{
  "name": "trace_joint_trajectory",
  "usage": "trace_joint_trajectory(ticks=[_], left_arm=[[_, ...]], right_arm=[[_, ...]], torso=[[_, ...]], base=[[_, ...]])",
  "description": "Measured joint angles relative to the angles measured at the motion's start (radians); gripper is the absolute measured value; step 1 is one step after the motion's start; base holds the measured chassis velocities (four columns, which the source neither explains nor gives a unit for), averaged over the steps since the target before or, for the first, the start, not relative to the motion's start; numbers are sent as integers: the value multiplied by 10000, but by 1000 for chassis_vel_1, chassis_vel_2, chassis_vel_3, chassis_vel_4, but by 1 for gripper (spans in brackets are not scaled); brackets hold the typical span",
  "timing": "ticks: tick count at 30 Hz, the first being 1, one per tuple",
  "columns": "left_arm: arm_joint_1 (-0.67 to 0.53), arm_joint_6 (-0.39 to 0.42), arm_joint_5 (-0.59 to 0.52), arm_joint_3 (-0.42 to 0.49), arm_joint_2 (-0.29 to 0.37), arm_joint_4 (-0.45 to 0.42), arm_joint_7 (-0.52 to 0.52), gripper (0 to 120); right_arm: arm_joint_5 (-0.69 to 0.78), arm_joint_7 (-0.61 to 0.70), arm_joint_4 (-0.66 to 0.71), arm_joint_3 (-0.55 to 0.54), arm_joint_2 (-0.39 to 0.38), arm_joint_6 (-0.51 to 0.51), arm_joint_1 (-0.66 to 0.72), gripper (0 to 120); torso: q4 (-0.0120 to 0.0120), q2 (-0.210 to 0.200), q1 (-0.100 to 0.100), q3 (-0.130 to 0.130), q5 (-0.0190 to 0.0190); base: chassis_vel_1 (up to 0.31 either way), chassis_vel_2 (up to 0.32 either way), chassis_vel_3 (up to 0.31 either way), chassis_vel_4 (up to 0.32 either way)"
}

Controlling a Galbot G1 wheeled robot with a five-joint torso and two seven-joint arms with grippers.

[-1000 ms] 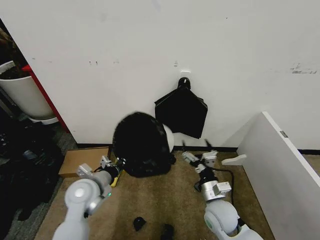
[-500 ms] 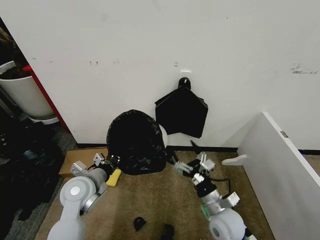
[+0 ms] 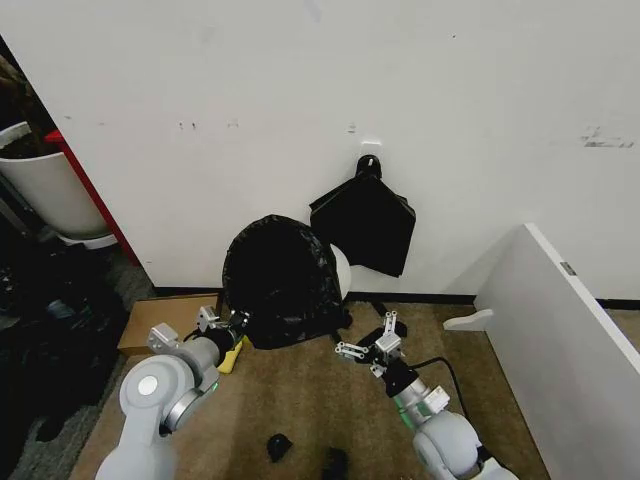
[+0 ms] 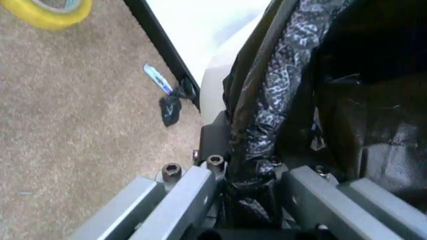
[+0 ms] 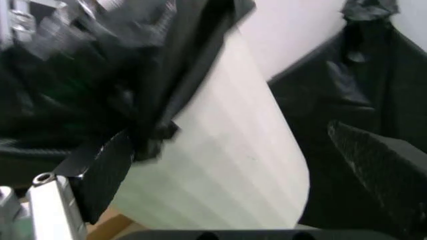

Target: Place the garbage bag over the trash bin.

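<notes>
Between the left claw's point(image 4: 250, 200) closed fingers, the garbage bag point(image 4: 267, 120) is bunched.

White print on the garbage bag point(image 4: 267, 120) is unreadable

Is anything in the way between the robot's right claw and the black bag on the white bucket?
Nothing visible blocks it. The open right gripper is raised above the floor beside the round cream-white plastic trash bin, with the thin crinkly black garbage bag just ahead. The left gripper is shut on the bag's edge.
</notes>
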Motion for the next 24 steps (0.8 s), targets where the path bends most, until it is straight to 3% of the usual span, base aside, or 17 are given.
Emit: trace_joint_trajectory(ticks=[10,16,19,20,21,24], left_arm=[[179,139,-69,-7,-14,-558,-39,0],[61,109,53,-56,133,-305,-47,0],[-90,-4,390,54,293,104,-33,0],[-90,-4,390,54,293,104,-33,0],[-145,-21,523,145,319,253,-113,0],[-253,169,738,372,208,648,-713,0]], right_arm=[[379,-147,-857,100,148,924,272,100],[332,47,-529,404,-184,899,-19,100],[-738,1750,-157,783,-335,3,-223,100],[-738,1750,-157,783,-335,3,-223,100],[-1083,2915,110,867,-368,-657,-306,100],[-1220,4624,784,886,-345,-1540,-466,100]], torso=[[0,0,0,0,2],[0,0,0,0,0],[0,0,0,0,0],[0,0,0,0,0],[-1,0,0,0,0],[-1,0,0,0,0]], base=[[0,0,0,0],[0,0,0,0],[0,0,0,0],[0,0,0,0],[0,0,0,0],[0,0,0,0]])
